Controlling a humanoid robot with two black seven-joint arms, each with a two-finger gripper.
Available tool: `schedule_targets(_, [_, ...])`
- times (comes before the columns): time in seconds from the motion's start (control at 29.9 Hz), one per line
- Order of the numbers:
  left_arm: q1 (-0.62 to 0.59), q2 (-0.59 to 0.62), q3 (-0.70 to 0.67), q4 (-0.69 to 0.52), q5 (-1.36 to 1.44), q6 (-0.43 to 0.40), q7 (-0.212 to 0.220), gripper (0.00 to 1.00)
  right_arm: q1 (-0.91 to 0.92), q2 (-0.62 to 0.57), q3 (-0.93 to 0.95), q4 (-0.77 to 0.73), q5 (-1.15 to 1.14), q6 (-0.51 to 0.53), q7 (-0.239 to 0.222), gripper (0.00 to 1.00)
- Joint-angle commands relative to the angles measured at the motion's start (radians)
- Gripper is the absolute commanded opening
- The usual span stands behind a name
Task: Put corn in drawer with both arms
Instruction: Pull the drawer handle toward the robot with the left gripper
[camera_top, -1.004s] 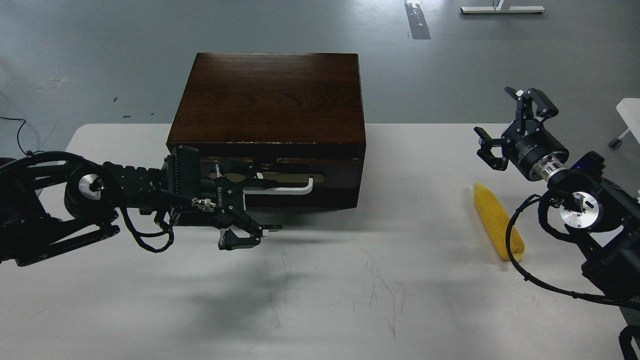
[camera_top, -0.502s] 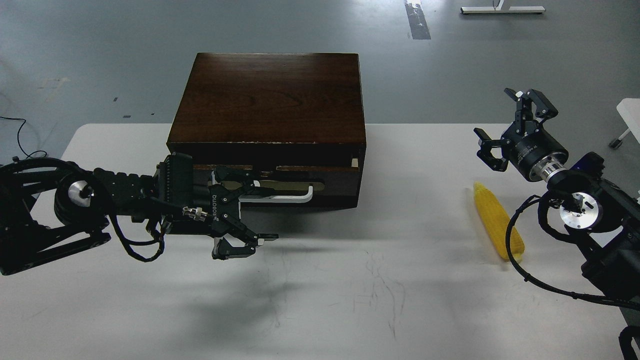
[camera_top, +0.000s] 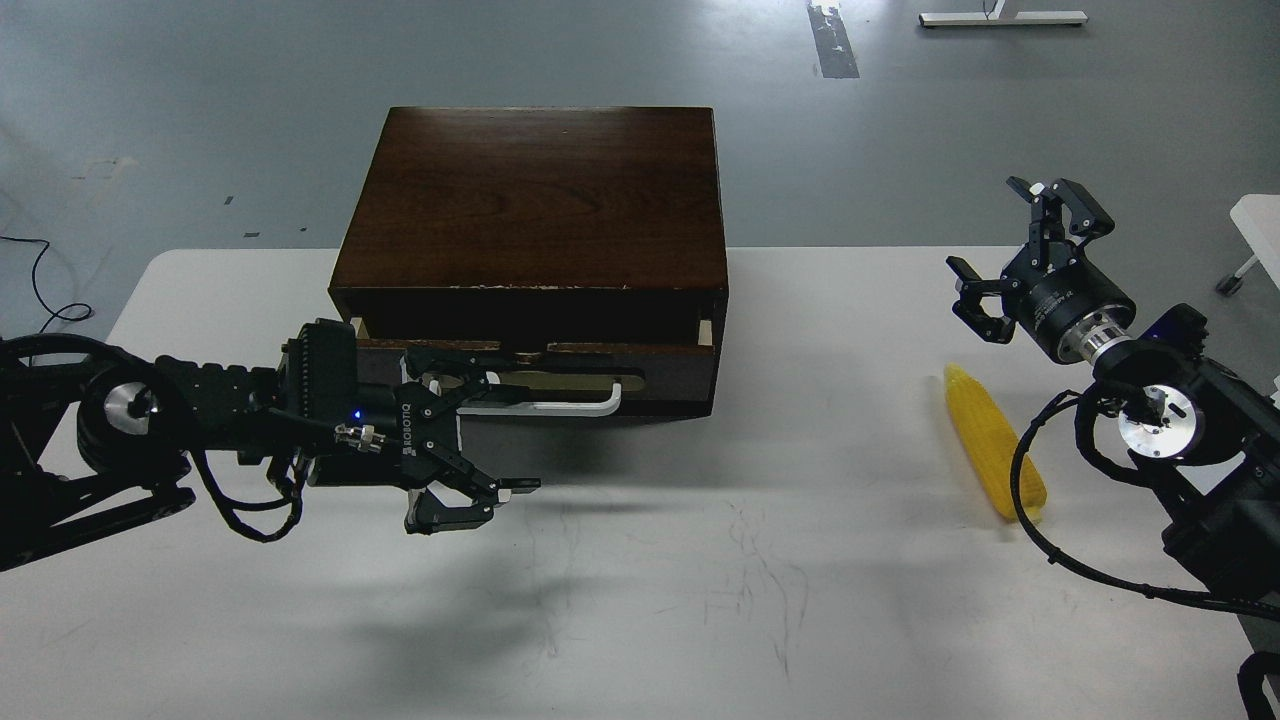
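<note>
The drawer (camera_top: 668, 367) has a dark brown front and a white bar handle (camera_top: 560, 405). It stands pulled out a little from the dark cabinet (camera_top: 540, 190), and pale wood shows at its corners. My left gripper (camera_top: 495, 428) is open in front of the drawer's left half. Its upper fingers (camera_top: 470, 362) hook around the handle's left end and its lower fingers (camera_top: 480, 500) hang below the drawer front. The yellow corn (camera_top: 990, 450) lies on the white table at the right. My right gripper (camera_top: 1005, 235) is open and empty, in the air above and behind the corn.
The white table (camera_top: 700, 600) runs wide in front of the cabinet. A black cable (camera_top: 1030, 500) of my right arm loops over the corn's near end. Grey floor lies beyond the table's far edge.
My left arm has drawn back toward me and to the left, and the drawer has slid out a little with it. The corn and my right arm have not moved.
</note>
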Motion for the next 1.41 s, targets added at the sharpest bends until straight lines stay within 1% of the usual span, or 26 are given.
schedule_targets(0.0, [0.005, -0.002, 0.000, -0.001, 0.000, -0.001, -0.001, 0.83, 0.000, 0.000, 0.000, 0.000, 0.000, 0.000, 0.000, 1.00])
schedule_targets(0.3, [0.000, -0.007, 0.000, 0.001, 0.000, -0.003, -0.001, 0.83, 0.000, 0.000, 0.002, 0.000, 0.000, 0.000, 0.000, 1.00])
schedule_targets(0.5, [-0.014, -0.039, 0.000, 0.001, 0.000, -0.040, -0.001, 0.83, 0.000, 0.000, 0.003, 0.000, 0.000, 0.000, 0.000, 1.00])
schedule_targets(0.9, [-0.044, -0.050, 0.000, 0.004, 0.000, -0.043, -0.001, 0.83, 0.000, -0.002, 0.006, 0.000, 0.000, 0.003, 0.000, 1.00])
schedule_targets(1.37, [-0.038, -0.042, 0.000, -0.004, 0.000, -0.041, -0.001, 0.83, 0.000, 0.000, 0.006, -0.003, 0.000, 0.003, 0.000, 1.00])
